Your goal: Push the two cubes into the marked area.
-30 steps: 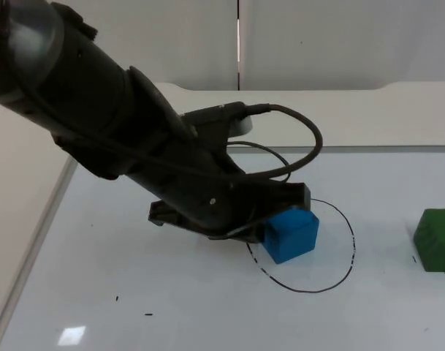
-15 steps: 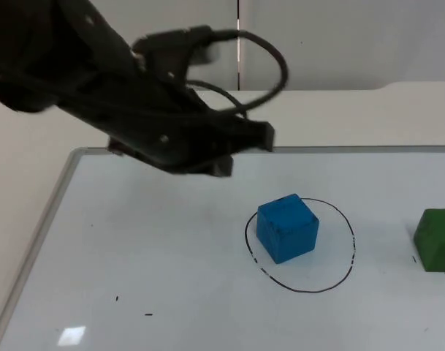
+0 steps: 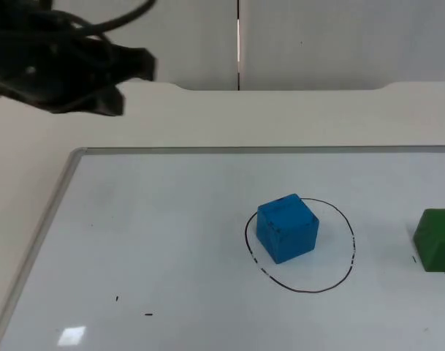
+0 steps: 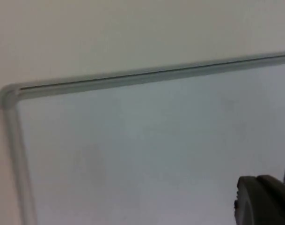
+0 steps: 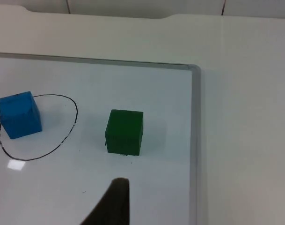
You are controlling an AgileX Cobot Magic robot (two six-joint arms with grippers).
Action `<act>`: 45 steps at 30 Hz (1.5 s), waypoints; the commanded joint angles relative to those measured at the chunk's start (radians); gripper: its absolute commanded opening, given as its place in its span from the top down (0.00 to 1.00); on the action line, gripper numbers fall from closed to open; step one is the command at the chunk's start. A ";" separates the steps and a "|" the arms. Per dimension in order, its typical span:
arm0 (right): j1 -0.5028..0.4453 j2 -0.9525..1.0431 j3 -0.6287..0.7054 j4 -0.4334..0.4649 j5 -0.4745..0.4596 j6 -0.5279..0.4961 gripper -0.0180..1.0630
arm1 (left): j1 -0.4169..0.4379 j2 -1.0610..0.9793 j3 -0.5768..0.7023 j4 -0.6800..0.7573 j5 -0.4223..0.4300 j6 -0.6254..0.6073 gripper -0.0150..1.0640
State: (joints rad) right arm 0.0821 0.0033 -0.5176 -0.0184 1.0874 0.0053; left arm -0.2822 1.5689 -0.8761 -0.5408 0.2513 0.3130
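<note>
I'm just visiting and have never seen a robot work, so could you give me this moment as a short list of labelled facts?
surface: whiteboard lying on the table
marked area: black circle drawn on the whiteboard
blue cube: inside the circle, at its left side
green cube: outside the circle, to its right
left gripper: raised over the table's far left, beyond the board, away from both cubes
right gripper: near side of the green cube, not touching it
left to do: green cube into the circle

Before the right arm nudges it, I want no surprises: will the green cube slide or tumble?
The green cube sits flat on the glossy whiteboard, so it likely slides. Its blocky, squat shape suggests little tipping if pushed low. It probably stays rigid.
</note>
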 commanded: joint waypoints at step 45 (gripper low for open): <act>-0.007 -0.003 0.003 -0.002 -0.008 0.002 0.01 | 0.250 -0.925 0.196 0.301 0.291 -0.116 0.99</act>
State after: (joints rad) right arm 0.0821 0.0033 -0.5176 -0.0184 1.0874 0.0053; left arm -0.0403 0.6595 -0.6873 -0.2743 0.5149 0.2662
